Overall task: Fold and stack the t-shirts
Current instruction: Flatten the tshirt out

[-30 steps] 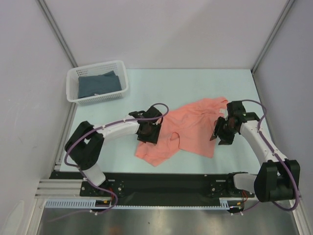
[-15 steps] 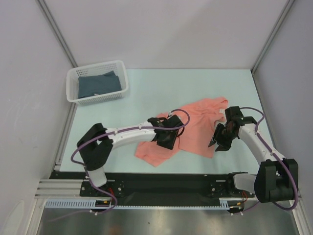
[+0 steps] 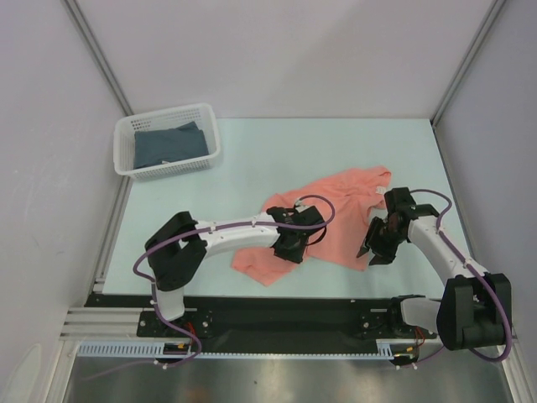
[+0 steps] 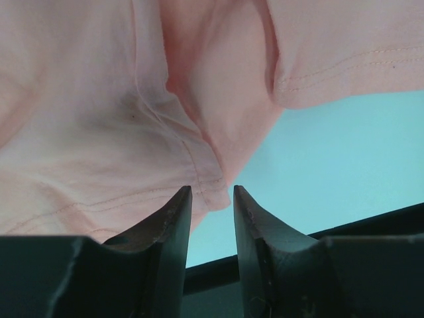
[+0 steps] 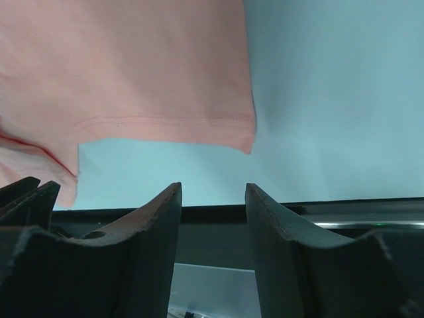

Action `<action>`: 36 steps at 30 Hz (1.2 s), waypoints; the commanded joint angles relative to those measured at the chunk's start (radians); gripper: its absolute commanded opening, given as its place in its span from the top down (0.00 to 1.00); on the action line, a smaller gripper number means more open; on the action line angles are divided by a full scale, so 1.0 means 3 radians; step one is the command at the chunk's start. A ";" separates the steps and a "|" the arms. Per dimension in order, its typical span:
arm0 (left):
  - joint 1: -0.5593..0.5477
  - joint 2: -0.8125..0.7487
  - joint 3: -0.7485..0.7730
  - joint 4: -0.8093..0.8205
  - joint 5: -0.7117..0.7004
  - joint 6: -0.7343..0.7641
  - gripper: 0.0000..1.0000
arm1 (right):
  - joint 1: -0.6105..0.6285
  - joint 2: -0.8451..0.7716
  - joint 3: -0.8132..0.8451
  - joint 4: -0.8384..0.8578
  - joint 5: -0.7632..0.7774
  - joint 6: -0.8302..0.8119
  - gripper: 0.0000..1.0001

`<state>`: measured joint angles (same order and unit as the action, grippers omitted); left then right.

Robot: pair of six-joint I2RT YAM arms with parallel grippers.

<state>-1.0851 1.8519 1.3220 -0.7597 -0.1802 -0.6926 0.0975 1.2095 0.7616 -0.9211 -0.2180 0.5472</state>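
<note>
— On the table [image 3: 277,151], how far along does it look?

— Barely begun, I'd judge. The salmon-pink t-shirt [image 3: 344,210] lies rumpled mid-table, unfolded. The slate-blue t-shirt [image 3: 170,144] sits in the white basket [image 3: 172,168] at the far left. Nothing is stacked.

— The claws?

— The right gripper [image 5: 212,189] stands apart over bare table just short of a hem, holding nothing. The left gripper [image 4: 210,192] stands narrow with a hem corner at its tips; pinched or only touching, I cannot tell. From above, its body hides the cloth beneath.
</note>
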 commanded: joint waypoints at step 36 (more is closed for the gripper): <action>-0.0100 0.0004 -0.0122 -0.0034 -0.0079 -0.0105 0.96 | 0.0023 0.0069 -0.0202 0.0191 -0.0030 0.0103 0.53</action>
<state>-1.1107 1.8954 1.2819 -0.7616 -0.1810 -0.7177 0.1020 1.2232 0.7105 -0.8795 -0.2192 0.5522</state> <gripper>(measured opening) 0.055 0.478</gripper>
